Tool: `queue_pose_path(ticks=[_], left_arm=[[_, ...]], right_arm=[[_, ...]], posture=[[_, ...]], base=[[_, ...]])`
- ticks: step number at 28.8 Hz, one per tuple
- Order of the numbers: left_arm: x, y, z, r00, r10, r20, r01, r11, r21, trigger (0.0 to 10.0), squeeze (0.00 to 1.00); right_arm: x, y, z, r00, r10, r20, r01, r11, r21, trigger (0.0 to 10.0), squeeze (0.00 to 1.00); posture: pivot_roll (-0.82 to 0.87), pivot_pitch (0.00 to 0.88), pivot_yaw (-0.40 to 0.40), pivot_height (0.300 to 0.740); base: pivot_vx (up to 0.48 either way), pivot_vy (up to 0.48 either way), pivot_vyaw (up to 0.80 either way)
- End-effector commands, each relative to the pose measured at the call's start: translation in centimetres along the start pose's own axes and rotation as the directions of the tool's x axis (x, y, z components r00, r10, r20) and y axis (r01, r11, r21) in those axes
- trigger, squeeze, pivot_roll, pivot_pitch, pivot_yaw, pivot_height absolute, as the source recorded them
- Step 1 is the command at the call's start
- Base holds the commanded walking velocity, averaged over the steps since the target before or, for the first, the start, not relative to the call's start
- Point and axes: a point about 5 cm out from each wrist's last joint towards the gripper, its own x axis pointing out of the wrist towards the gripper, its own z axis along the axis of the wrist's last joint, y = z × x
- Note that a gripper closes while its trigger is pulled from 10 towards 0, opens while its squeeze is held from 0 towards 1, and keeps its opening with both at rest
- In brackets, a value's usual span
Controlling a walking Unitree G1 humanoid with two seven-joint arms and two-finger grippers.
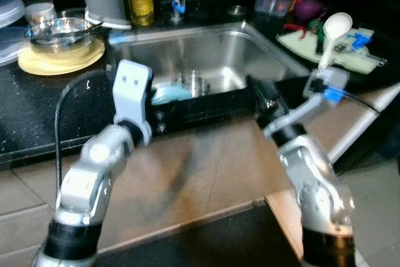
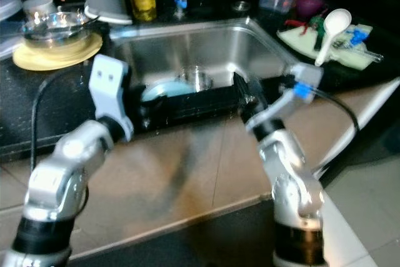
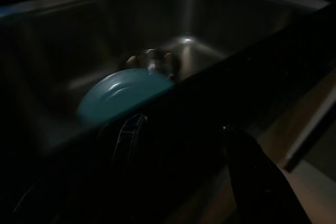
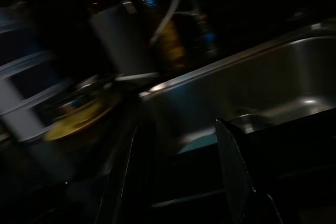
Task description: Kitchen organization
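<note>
From the head, both arms reach the steel sink's (image 1: pixel 250 60) near edge, the blue plate (image 1: pixel 169 94) lying inside.

Left wrist: left hand (image 3: pixel 184 177) spread over the dark rim.

Right wrist: right hand (image 4: pixel 181 177) spread too, seemingly touching nothing.

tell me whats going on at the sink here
The robot stands at a stainless steel sink, both arms raised to its front edge. The left end effector and right end effector are both open and hold nothing. In the basin lie a blue plate and a small metal cup. On the counter to the left a metal bowl sits on a yellow plate; a white ladle is to the right.
</note>
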Motion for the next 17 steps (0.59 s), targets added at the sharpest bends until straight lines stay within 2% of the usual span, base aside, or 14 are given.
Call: queue_pose_path(ticks=[1, 4, 6, 11, 13, 17], left_arm=[[-0.2, 0.1, -0.1, 1.0, 0.005, -0.023, -0.004, 1.0, 0.013, 10.0, 0.0], [-0.4, 0.0, -0.9, 0.996, 0.001, -0.088, 0.0, 1.0, 0.007, 10.0, 0.0], [-0.4, 0.0, -1.0, 0.995, -0.003, -0.095, 0.004, 1.0, 0.009, 10.0, 0.0], [-0.7, 0.4, -2.1, 0.986, 0.062, -0.153, -0.062, 0.998, 0.003, 10.0, 0.0], [-1.2, 0.5, -3.1, 0.977, 0.092, -0.193, -0.097, 0.995, -0.017, 10.0, 0.0], [-2.0, 0.7, -4.2, 0.97, 0.113, -0.214, -0.115, 0.993, 0.0, 10.0, 0.0]], right_arm=[[-0.2, 0.1, 0.2, 1.0, 0.006, 0.0, -0.006, 1.0, 0.007, 10.0, 0.0], [-0.3, 0.4, -0.2, 1.0, 0.012, -0.021, -0.011, 1.0, 0.015, 10.0, 0.0], [-0.3, 0.5, -0.3, 1.0, 0.012, -0.027, -0.012, 1.0, 0.017, 10.0, 0.0], [-0.6, 0.7, -0.7, 0.998, 0.018, -0.056, -0.017, 1.0, 0.023, 10.0, 0.0], [-0.9, 0.8, -1.2, 0.996, 0.029, -0.086, -0.027, 0.999, 0.027, 10.0, 0.0], [-1.5, 1.0, -1.9, 0.99, 0.047, -0.132, -0.043, 0.999, 0.032, 10.0, 0.0]], posture=[[-0.09, 0.172, -0.031, 0.74], [-0.09, 0.173, -0.033, 0.74], [-0.09, 0.173, -0.033, 0.74], [-0.09, 0.183, -0.034, 0.74], [-0.09, 0.187, -0.035, 0.74], [-0.09, 0.19, -0.035, 0.74]], base=[[0.0, 0.0, 0.0], [0.0, 0.0, 0.0], [0.0, 0.0, 0.0], [0.0, 0.0, 0.0], [0.0, 0.0, 0.0], [0.0, 0.0, 0.0]])
